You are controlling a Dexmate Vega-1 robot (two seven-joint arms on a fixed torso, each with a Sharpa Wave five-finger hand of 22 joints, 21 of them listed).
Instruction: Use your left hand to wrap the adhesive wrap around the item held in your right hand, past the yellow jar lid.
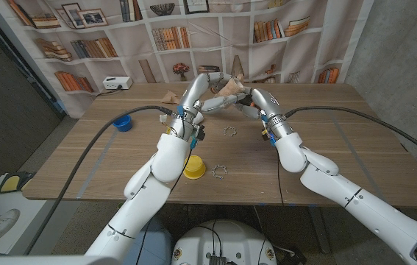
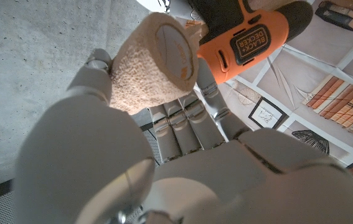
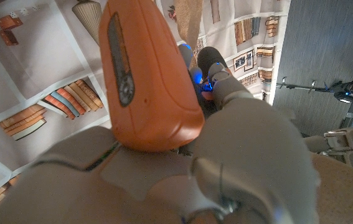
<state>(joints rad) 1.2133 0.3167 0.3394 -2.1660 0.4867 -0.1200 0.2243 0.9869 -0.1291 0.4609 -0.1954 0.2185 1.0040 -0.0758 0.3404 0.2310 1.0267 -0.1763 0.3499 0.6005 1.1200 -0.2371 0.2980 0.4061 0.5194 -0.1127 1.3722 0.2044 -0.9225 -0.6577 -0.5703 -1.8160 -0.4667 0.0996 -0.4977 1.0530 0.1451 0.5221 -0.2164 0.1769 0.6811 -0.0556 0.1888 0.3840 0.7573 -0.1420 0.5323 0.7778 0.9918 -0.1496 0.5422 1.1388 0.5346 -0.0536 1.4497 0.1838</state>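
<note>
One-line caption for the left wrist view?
Left hand holds a tan wrap roll beside an orange Black+Decker drill.

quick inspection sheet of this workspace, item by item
surface: wooden table, seams across the top
job's things: adhesive wrap roll in the left hand; orange drill in the right hand; yellow jar lid near the front edge
clutter: blue lid; two small toothed rings; tan object at the back
hands: raised and meeting above the table's far half
cables: black cable along each arm
surroundings: bookshelf backdrop; white box
</note>
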